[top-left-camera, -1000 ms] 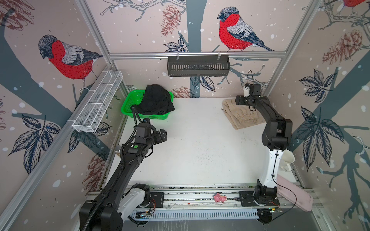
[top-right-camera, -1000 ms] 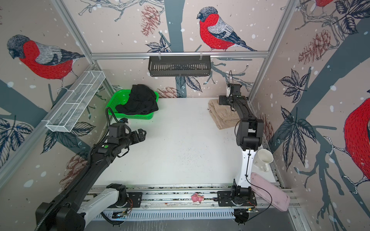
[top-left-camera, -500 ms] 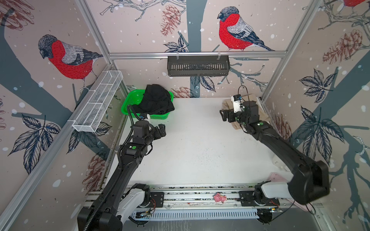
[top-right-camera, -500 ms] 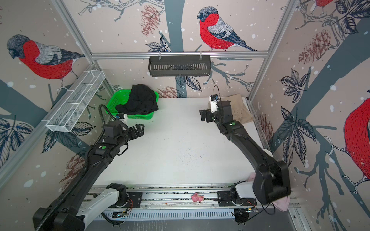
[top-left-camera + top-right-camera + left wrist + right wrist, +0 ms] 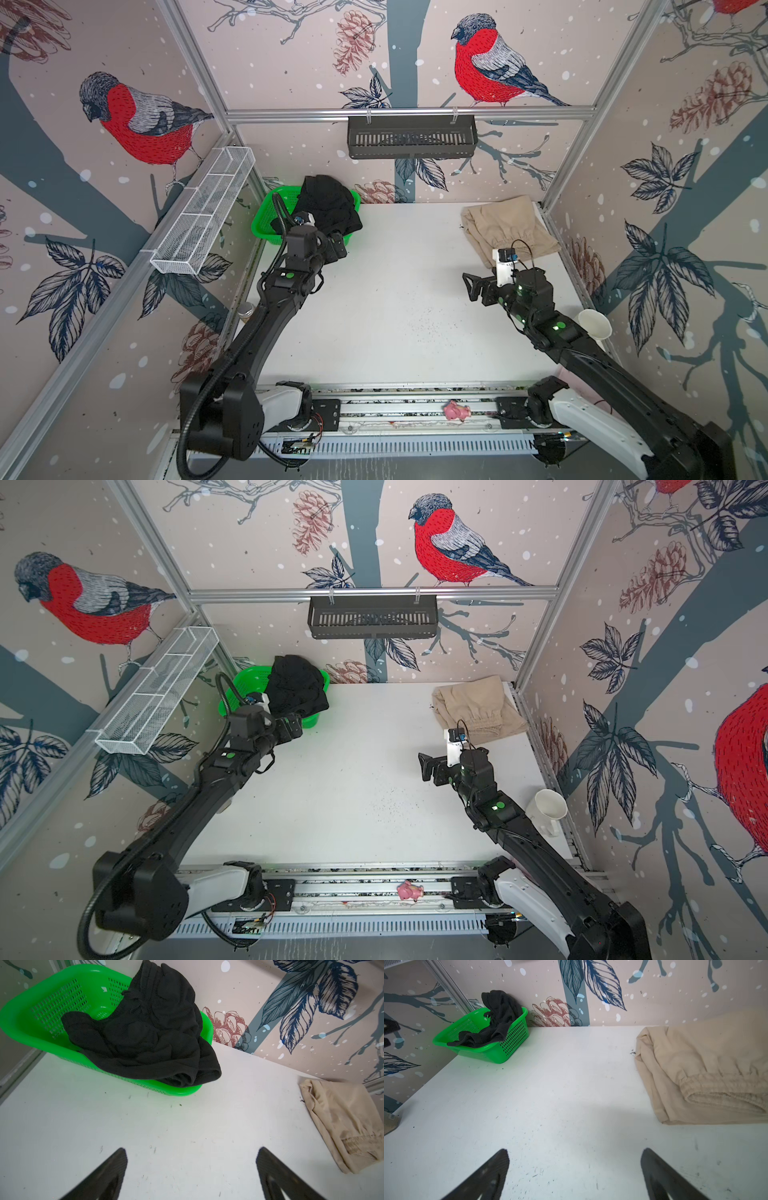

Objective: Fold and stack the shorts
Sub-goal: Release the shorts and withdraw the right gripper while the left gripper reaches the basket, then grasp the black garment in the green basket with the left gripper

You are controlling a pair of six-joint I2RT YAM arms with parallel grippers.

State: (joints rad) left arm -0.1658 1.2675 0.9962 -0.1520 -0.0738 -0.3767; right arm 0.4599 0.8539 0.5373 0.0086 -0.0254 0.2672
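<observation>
I am looking at the beige shorts (image 5: pixel 509 232). They are lying folded flat in the far right corner of the table (image 5: pixel 395 324). I think they are sitting there to be out of the way and to be the bottom of the pile.

The black shorts (image 5: pixel 328 205) are bunched up in the green basket (image 5: pixel 262 216) in the far left corner. One part is hanging over the rim toward the middle of the table. They are not folded yet, so I think they are the next job.

I am holding the left gripper (image 5: pixel 190 1155) just in front of the basket, above the table. Its fingers are spread wide with nothing between them, and it is pointing at the black shorts. I think spread fingers are good here, because the hanging part is thick and soft.

I am holding the right gripper (image 5: pixel 574 1154) over the right side of the table. It is near the beige shorts but not touching them, and its fingers are spread wide and empty too.

The big middle of the table is bare. I think that is the room I need for laying the black shorts out flat.
</observation>
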